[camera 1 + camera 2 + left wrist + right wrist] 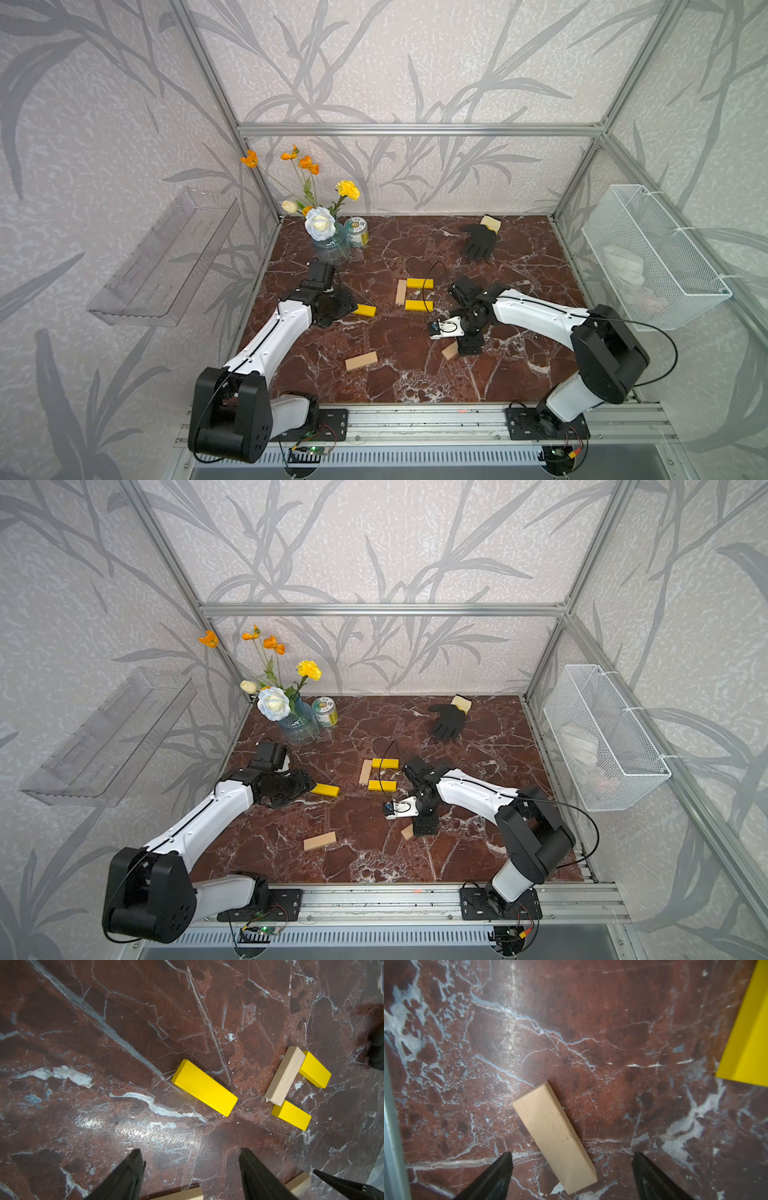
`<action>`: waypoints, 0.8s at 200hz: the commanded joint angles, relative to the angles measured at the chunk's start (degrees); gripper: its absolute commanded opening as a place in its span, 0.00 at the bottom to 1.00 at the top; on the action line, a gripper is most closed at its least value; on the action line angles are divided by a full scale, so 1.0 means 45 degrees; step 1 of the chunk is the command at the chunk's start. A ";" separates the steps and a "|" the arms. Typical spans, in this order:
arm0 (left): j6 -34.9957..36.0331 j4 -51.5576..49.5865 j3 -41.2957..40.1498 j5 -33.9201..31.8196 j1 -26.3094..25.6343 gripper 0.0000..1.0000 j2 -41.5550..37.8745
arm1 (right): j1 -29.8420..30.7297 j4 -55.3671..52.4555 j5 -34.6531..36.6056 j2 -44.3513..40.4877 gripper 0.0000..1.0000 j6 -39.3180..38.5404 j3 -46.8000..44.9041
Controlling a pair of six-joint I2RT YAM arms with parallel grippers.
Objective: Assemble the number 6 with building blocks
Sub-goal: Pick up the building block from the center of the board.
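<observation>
Three grouped blocks: pale wooden bar (401, 291), far bright yellow bar (419, 283), near bright yellow bar (419, 305), mid red marble desk (519, 374).
Left pincer (190, 1150): released, empty.
Right pincer (572, 1153): released, straddling loose pale wooden bar (554, 1136).

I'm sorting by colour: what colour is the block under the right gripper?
The block is pale wood, clearest in the right wrist view.

Left arm (270, 340) and right arm (536, 311): white shells, black joints; thin black cables (675, 357); tapered black jaws.
</observation>
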 commanded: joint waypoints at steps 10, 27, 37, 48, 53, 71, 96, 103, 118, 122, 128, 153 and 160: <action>-0.0371 0.0149 -0.0541 -0.0032 0.0081 0.75 -0.0759 | 0.0049 0.0146 -0.0059 0.0398 0.88 -0.0171 -0.0114; -0.0547 0.0312 -0.0782 0.0082 0.0081 0.75 -0.0991 | 0.0134 0.0185 0.0729 0.0924 0.77 -0.0068 0.0077; -0.0586 0.0299 -0.0832 0.0051 0.0081 0.74 -0.1065 | 0.0165 0.0230 0.1225 0.1092 0.68 0.0127 0.0216; -0.0589 0.0247 -0.0827 0.0006 0.0081 0.74 -0.1139 | 0.0224 0.0367 0.1779 0.1474 0.54 0.0435 0.0336; -0.0608 0.0227 -0.0825 -0.0007 0.0081 0.74 -0.1166 | 0.0250 0.0363 0.1904 0.1554 0.48 0.0565 0.0381; -0.0626 0.0176 -0.0815 -0.0056 0.0081 0.75 -0.1262 | 0.0314 0.0511 0.2064 0.1529 0.31 0.0956 0.0351; -0.0741 0.0147 -0.0850 -0.0100 0.0080 0.74 -0.1358 | 0.0326 0.0628 0.1976 0.1239 0.00 0.1991 0.0269; -0.0762 0.0153 -0.0870 -0.0088 0.0081 0.74 -0.1360 | 0.0327 0.0496 0.1845 0.0796 0.00 0.2512 0.0413; -0.0803 0.0149 -0.0827 -0.0089 0.0081 0.75 -0.1318 | 0.0368 -0.0282 0.0811 0.0336 0.00 0.3713 0.0958; -0.0803 0.0145 -0.0815 -0.0086 0.0081 0.74 -0.1304 | 0.0431 -0.0449 0.0518 0.0152 0.00 0.4014 0.1094; -0.0822 0.0173 -0.0774 -0.0084 0.0081 0.75 -0.1273 | 0.0579 -0.0626 0.0323 -0.0149 0.00 0.4588 0.1231; -0.0842 0.0216 -0.0593 -0.0088 0.0070 0.74 -0.1029 | 0.1365 -0.0711 0.1134 -0.1312 0.00 0.7876 0.1672; -0.0865 0.0268 -0.0526 -0.0070 0.0067 0.74 -0.0940 | 0.1464 -0.0770 0.1668 -0.1556 0.00 0.9013 0.1803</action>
